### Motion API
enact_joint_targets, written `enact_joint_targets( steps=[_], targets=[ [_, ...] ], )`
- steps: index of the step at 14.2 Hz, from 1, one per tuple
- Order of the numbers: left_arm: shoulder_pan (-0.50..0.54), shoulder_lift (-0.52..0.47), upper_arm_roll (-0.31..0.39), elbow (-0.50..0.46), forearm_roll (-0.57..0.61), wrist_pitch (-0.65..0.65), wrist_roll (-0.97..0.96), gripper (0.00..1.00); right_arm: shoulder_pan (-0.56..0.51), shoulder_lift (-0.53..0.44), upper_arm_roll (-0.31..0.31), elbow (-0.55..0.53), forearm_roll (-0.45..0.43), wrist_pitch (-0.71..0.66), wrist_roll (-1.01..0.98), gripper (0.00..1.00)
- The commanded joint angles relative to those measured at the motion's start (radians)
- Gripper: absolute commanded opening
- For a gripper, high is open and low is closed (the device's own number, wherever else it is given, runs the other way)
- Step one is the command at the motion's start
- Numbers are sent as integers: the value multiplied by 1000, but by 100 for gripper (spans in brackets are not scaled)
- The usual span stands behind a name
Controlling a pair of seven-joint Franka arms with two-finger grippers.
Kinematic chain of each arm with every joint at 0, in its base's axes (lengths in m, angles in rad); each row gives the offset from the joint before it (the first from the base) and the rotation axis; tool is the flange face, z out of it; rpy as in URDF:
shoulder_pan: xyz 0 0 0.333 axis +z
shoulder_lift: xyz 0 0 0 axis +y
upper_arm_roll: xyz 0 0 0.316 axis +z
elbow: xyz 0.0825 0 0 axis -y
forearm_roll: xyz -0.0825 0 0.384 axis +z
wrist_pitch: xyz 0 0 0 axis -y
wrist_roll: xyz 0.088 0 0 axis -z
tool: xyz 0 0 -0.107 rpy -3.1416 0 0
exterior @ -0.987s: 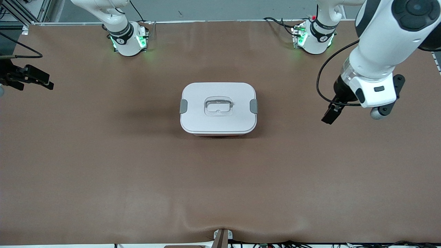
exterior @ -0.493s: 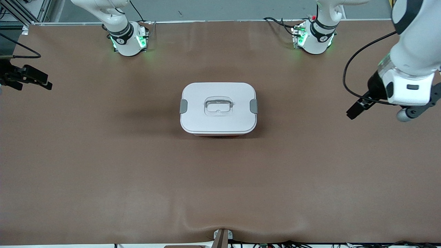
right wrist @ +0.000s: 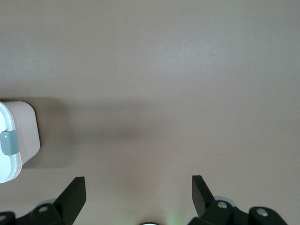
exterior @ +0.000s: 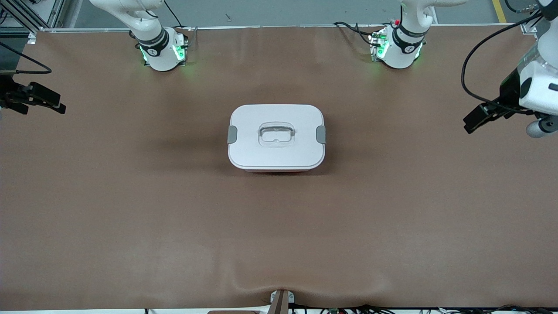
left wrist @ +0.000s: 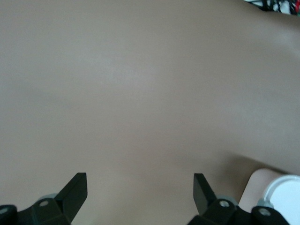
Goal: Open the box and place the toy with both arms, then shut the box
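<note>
A: Right gripper (exterior: 41, 99) hangs empty, jaws wide, over its table end. The box (exterior: 276, 137)?

B: Mid-table, lid on; stiff, light plastic (probably). Take the grey clips (exterior: 232, 134). Left gripper (exterior: 477, 118): also spread, empty.

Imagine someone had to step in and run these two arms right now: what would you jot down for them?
Left gripper: open, empty, up over the table at the left arm's end.
Right gripper: open, empty, over the table at the right arm's end.
Box: mid-table, lid on, both grey clips against its sides.
Toy: not in view anywhere; whether it is inside the box cannot be told.
Done: nothing the pictures confirm.
Left: possibly everything, opening, placing, closing; check inside the box first.
</note>
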Motion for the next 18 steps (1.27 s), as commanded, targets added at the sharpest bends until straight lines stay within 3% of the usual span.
enact_joint_targets(
  steps=[1, 3, 8, 14, 18],
  targets=[
    [2, -48, 33, -17, -59, -48, 86, 100, -9, 3, 3, 15, 14, -6, 5, 100],
    [2, -81, 90, -37, -115, -75, 125, 100, -9, 1, 3, 15, 12, -6, 5, 100],
    [6, -185, 91, -142, -115, -77, 223, 100, -9, 1, 3, 15, 14, -6, 5, 100],
    [3, -173, 105, -140, -77, -60, 468, 100, -9, 3, 3, 15, 14, -7, 5, 100],
    [2, -171, 96, -145, -64, -45, 488, 100, -8, 3, 3, 15, 14, -6, 5, 100]
  ],
)
